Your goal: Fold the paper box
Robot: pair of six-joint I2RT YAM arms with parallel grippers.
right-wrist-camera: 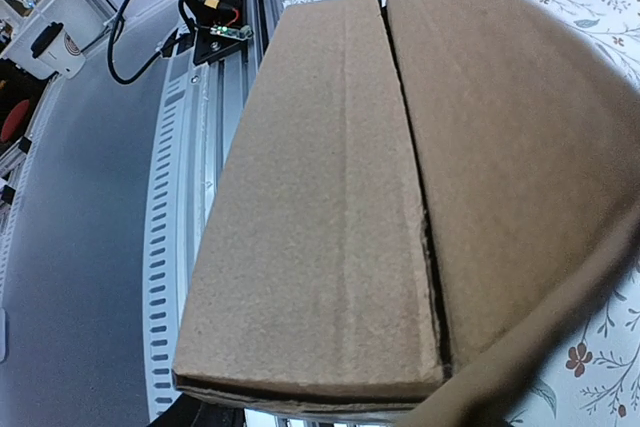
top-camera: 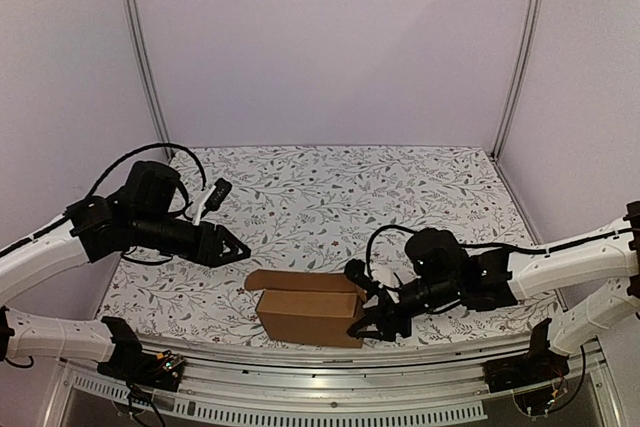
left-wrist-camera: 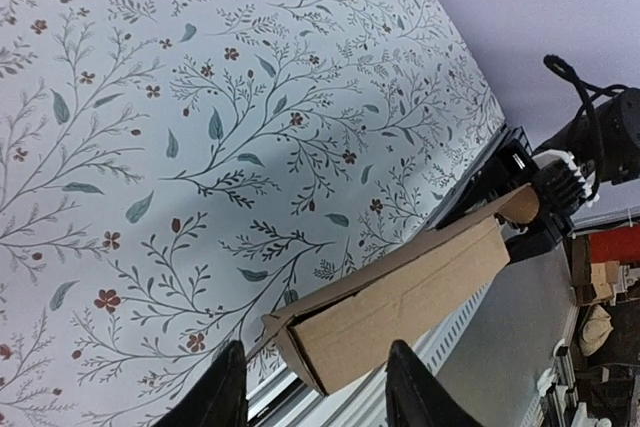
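Note:
The paper box (top-camera: 308,315) is a plain brown oblong carton lying near the front edge of the table, with one long flap (top-camera: 300,280) sticking out along its far top edge. My right gripper (top-camera: 362,303) is shut on its right end, one finger on the far side and one on the near side. In the right wrist view the paper box (right-wrist-camera: 330,197) fills the frame and hides most of the fingers. My left gripper (top-camera: 236,248) hovers open, up and to the left of the box without touching it. The left wrist view shows the box's left end (left-wrist-camera: 390,307) beyond the spread left gripper (left-wrist-camera: 313,357).
A floral cloth (top-camera: 330,187) covers the table. A slotted aluminium rail (top-camera: 320,362) runs along the near edge just in front of the box. Pale walls with metal posts (top-camera: 140,47) close in the sides and back. A black cable (top-camera: 385,237) loops over the right arm.

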